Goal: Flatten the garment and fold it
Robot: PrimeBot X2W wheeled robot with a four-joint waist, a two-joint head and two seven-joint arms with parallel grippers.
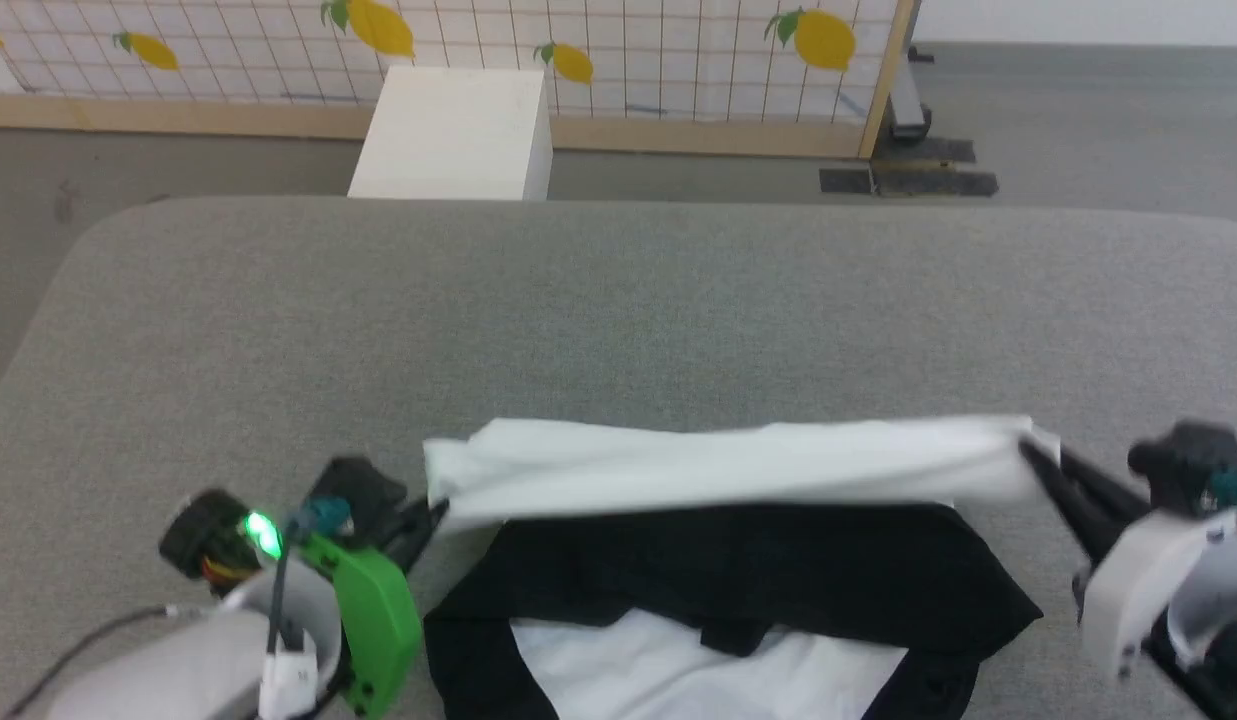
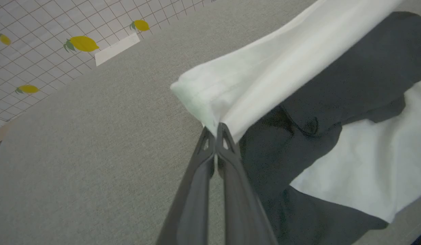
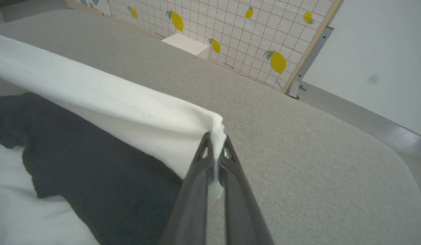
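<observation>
The left hand point(image 1: 430, 512) and right hand point(image 1: 1028, 452) each pinch a white corner of the shirt point(image 1: 738, 565) on the tabletop point(image 1: 578, 300). A fold looks under way; next both should lay the edge down evenly.

The garment point(image 1: 728, 465) is thin, soft matt cloth; the table point(image 1: 578, 320) wears coarse grey woven fabric; the left gripper point(image 2: 216, 129) and right gripper point(image 3: 215, 139) are dull dark plastic; the box point(image 1: 458, 130) is smooth matt white
</observation>
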